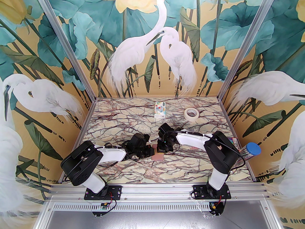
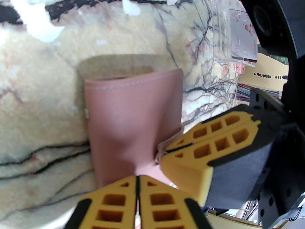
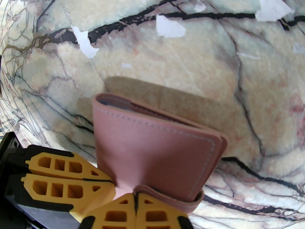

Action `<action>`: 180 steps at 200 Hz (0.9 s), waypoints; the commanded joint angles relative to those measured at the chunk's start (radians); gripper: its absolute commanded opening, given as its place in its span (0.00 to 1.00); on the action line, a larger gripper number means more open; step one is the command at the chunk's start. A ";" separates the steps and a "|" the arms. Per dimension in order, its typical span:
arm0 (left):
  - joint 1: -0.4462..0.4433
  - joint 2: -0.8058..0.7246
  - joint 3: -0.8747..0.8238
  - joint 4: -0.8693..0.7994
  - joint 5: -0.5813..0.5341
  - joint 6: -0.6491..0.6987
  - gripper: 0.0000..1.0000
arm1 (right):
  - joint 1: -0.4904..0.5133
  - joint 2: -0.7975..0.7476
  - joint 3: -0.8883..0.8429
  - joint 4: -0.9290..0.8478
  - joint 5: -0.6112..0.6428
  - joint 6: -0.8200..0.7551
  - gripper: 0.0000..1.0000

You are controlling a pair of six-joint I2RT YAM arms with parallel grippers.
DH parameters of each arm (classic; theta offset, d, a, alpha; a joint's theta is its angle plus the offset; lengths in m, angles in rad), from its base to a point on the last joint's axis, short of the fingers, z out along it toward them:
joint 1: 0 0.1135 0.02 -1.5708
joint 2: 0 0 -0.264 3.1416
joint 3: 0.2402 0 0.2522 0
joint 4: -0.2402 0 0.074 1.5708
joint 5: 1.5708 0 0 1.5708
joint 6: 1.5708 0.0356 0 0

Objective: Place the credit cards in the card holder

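The dusty-pink card holder (image 1: 158,156) is pinched at one corner by both grippers, just above the marble table. My left gripper (image 2: 137,178) is shut on its near flap, and the right gripper (image 2: 165,151) bites the neighbouring flap from the right. In the right wrist view my right gripper (image 3: 135,195) is shut on the lower flap, the left gripper (image 3: 112,181) beside it. The card holder (image 3: 155,142) is parted slightly, with pale blue lining at its far edge. Pale credit cards (image 2: 243,44), one with a dark stripe, lie far right by a clear plastic box.
A white patterned tissue pack (image 1: 160,109) and a roll of masking tape (image 1: 192,114) sit at the back of the table. A blue-capped tube (image 1: 252,150) and a multicoloured striped pack (image 1: 234,142) lie by the right wall. The front strip of marble is bare.
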 commanded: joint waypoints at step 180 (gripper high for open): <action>-0.005 0.000 -0.005 -0.029 -0.038 0.027 0.08 | -0.035 -0.087 -0.025 -0.061 0.095 -0.023 0.00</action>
